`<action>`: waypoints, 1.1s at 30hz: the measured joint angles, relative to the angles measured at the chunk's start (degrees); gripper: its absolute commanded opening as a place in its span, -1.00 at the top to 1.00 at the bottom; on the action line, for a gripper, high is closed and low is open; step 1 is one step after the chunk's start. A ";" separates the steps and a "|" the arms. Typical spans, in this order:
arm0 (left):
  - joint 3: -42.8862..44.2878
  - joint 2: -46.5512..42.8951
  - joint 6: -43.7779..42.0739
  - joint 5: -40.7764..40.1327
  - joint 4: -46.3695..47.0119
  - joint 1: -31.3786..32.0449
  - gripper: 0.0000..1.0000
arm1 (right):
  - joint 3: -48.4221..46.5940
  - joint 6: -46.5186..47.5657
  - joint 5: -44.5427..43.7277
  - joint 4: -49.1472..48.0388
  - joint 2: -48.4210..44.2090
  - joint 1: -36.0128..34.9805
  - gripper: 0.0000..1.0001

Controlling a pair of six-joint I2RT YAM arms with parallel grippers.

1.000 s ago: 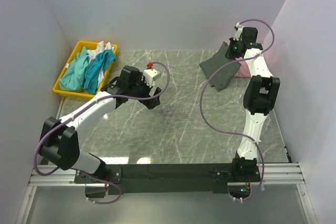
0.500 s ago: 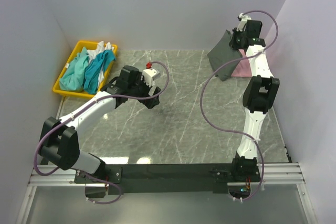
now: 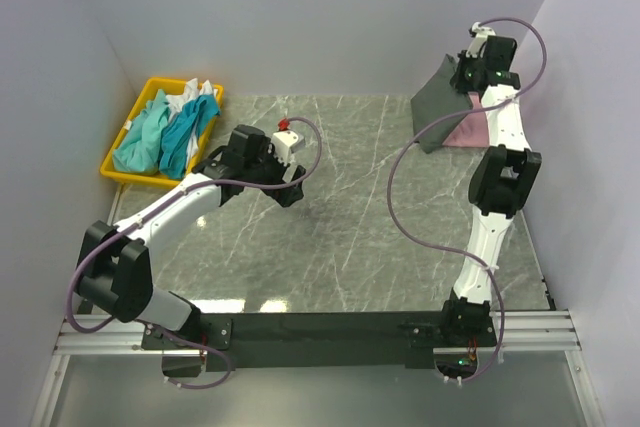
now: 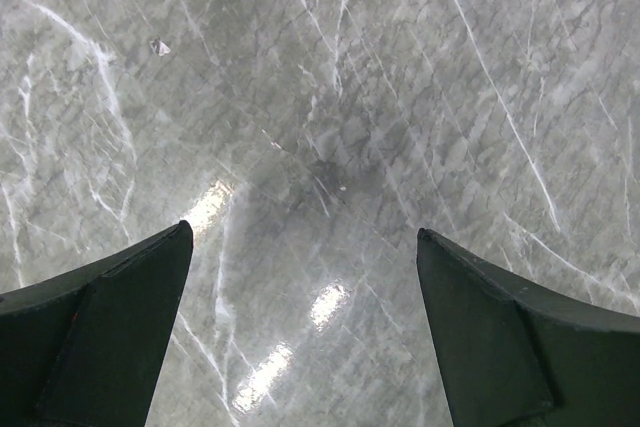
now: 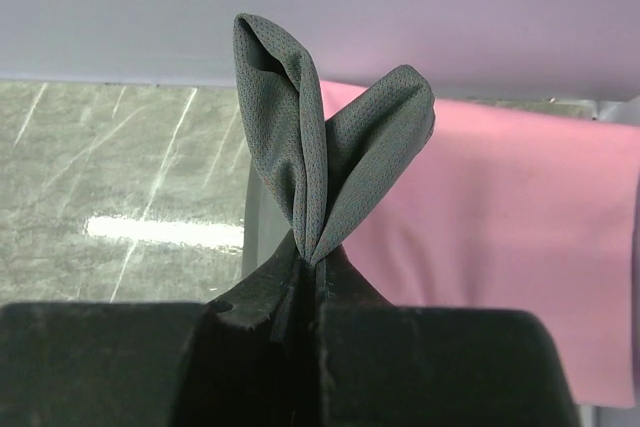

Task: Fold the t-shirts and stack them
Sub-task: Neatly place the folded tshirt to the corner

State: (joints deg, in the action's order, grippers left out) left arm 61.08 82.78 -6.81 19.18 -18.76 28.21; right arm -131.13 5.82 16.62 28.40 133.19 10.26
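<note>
My right gripper [image 3: 468, 75] is shut on a pinch of the dark charcoal grey t-shirt [image 3: 440, 107] and holds it lifted at the far right; the cloth hangs down toward the table. In the right wrist view the grey cloth [image 5: 320, 147] sticks up out of the closed gripper [image 5: 312, 265]. The pink t-shirt [image 3: 470, 130] lies flat beneath and right of it, also in the right wrist view [image 5: 500, 227]. Teal and white t-shirts [image 3: 170, 127] lie heaped in the tray. My left gripper [image 3: 290, 192] is open and empty above bare table, its fingers [image 4: 110, 317] wide apart.
A yellow plastic tray [image 3: 118, 171] stands at the far left of the marble table [image 3: 340, 217]. Walls close in the back and both sides. The black mounting rail [image 3: 320, 332] runs along the near edge.
My right gripper has lifted the grey t-shirt up and carried it to the right, over the pink one. The left arm has not moved.
</note>
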 measured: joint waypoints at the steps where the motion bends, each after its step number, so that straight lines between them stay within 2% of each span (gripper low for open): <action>1: 0.00 0.20 -0.02 0.00 0.00 0.00 -0.99 | -0.28 -0.04 0.26 0.02 -0.02 0.28 1.00; 17: 0.02 2.29 -0.09 0.00 0.00 0.00 -0.99 | -3.82 0.00 1.40 0.85 -0.42 2.99 1.00; 26: 0.57 3.37 -0.17 0.07 -0.63 -0.02 -0.99 | -3.82 5.11 -1.55 0.00 -0.04 4.00 1.00; 33: 2.38 4.00 0.00 0.44 -1.62 -0.02 -0.99 | -3.82 9.81 -4.15 -2.95 3.74 4.20 1.00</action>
State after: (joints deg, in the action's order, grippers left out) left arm 63.46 86.78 -6.81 19.62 -20.38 28.18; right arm -134.96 15.64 12.47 25.45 136.92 14.46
